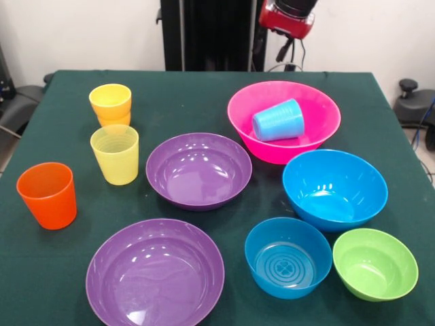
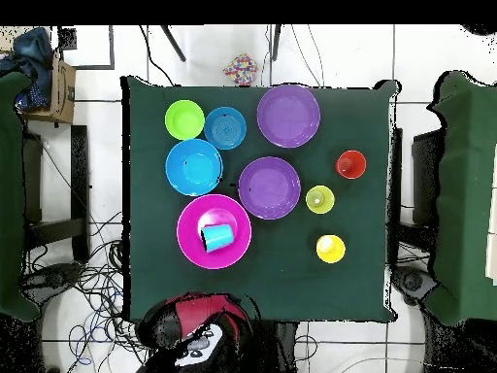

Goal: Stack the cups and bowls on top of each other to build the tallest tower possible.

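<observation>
Light blue cup (image 1: 277,120) is lying on its side in the pink bowl (image 1: 319,129) (end effector's grip, can't tell), arm (image 1: 287,15) hanging back.

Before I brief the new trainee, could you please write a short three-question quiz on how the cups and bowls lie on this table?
1. True or false: the light blue cup stands upright on the table.
2. Which bowl holds that cup? A) pink bowl B) big blue bowl C) small green bowl
3. Fill in: the amber-yellow cups are ____ one in the other.

Key: 1 false, it lies on its side inside a bowl; 2 A; 3 nested.
</observation>
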